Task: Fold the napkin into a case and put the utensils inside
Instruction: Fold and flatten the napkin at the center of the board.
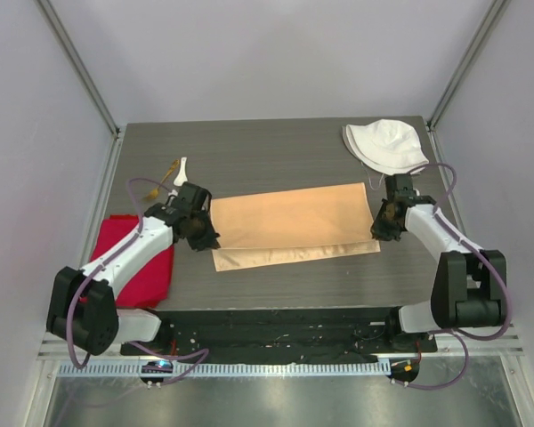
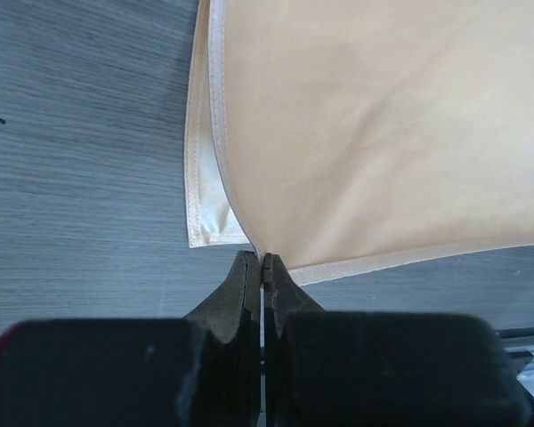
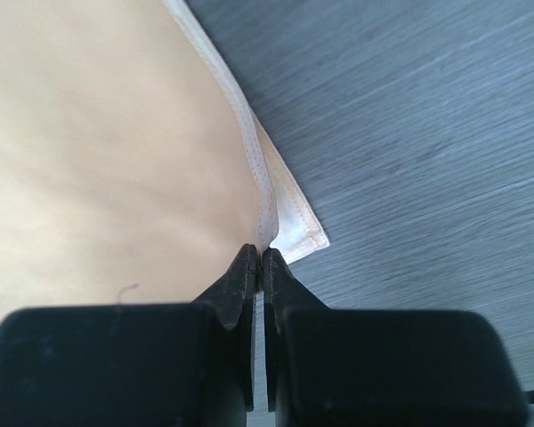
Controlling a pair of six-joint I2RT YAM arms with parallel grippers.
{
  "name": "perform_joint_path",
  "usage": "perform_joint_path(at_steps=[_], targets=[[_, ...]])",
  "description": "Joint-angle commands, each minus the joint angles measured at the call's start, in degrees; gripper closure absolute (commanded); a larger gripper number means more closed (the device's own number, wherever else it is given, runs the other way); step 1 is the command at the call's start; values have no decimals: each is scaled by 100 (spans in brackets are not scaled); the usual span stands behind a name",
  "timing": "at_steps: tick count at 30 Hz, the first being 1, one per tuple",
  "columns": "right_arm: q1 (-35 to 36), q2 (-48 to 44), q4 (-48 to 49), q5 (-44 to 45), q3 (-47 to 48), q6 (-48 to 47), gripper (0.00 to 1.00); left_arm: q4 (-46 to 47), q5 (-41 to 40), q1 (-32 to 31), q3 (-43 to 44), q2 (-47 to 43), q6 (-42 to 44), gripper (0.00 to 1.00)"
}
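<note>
On the dark wood-grain table (image 1: 267, 160), the left gripper (image 2: 262, 260) and right gripper (image 3: 261, 256) were each clamped shut on a near corner of the upper layer of the napkin (image 1: 289, 222), mid-table. A red cloth (image 1: 133, 258) lay left; farther, a white spoon (image 1: 180, 171) left, a white hat (image 1: 384, 145) right, pale walls (image 1: 276, 53) beyond.

The overhead camera looks steeply down from above and behind the arms' bases (image 1: 147, 325), which sit at its bottom edge, taking in the whole dark grey wood-grain table (image 1: 276, 156) from some way off. Each wrist camera sits just behind its own black fingers and looks along them at the tabletop from very close: the view over the left gripper (image 2: 262, 260) faces the left end of the thin peach-orange cloth napkin (image 2: 383, 133), the view over the right gripper (image 3: 261, 253) its right end. All three views share that cloth and the grey surface beside it.
</note>
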Motion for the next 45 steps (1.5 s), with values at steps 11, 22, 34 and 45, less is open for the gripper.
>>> perform_joint_path(at_steps=[11,22,34,45], targets=[[-23,-846,-729,-14,1057,-54,99,-646,-145,6,564,-670,72,100],[-23,-767,-554,21,618,-72,99,-313,-84,-2,55,-557,-7,100],[-22,-152,26,39,152,-90,99,523,198,-2,-675,137,-86,100],[-23,-284,237,-49,956,7,99,330,-540,41,394,-82,168,100]])
